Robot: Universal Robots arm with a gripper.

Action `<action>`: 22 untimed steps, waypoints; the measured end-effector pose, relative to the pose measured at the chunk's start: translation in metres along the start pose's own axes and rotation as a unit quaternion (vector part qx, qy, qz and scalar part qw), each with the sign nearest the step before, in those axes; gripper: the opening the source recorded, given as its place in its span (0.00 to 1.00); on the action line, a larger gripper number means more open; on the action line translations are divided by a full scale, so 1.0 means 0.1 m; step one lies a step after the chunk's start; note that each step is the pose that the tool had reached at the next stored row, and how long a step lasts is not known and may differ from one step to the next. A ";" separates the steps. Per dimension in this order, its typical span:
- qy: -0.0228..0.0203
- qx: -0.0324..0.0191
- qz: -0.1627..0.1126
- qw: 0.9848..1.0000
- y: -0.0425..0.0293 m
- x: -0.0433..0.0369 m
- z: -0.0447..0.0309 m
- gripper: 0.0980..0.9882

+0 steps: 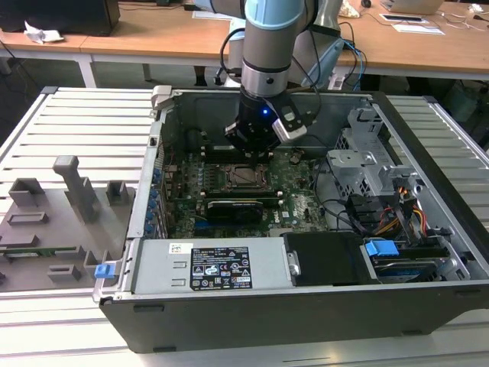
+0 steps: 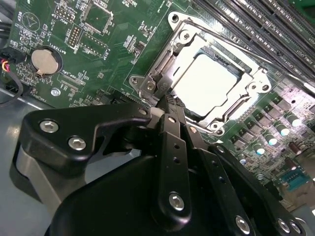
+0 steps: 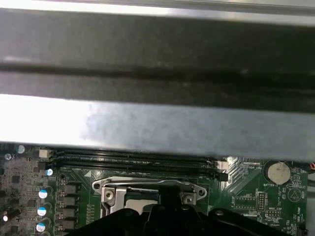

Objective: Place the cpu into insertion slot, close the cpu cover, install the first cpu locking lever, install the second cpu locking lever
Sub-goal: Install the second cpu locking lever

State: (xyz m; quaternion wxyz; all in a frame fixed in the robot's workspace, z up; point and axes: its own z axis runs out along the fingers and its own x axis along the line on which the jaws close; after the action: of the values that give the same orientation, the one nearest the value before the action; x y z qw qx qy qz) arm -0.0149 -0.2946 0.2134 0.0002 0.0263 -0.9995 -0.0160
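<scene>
Gripper: fingers pinched together, holding nothing I can make out, tips at socket's edge.
Cpu: seated in socket; looks light, fragile.
Cover: thin stiff metal; push on frame.

Inside the open case, the gripper hangs low over the socket with the cpu seated in it. The long black card lies just beside, the memory slots flank it, and the drive cage (cables too) crowds the exterior view's right.
</scene>
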 end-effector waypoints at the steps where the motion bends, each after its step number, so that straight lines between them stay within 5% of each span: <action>1: 0.000 0.000 0.000 1.000 -0.001 0.000 -0.006 0.01; 7: 0.000 0.000 0.000 1.000 -0.005 -0.001 -0.059 0.01; 18: 0.000 0.000 0.000 1.000 -0.121 0.006 -0.081 0.01; 22: 0.000 0.000 0.000 1.000 -0.117 0.006 -0.191 0.01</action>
State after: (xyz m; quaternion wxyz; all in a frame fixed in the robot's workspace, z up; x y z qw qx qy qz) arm -0.0148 -0.3070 0.2320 0.0002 0.0263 -0.9995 -0.0160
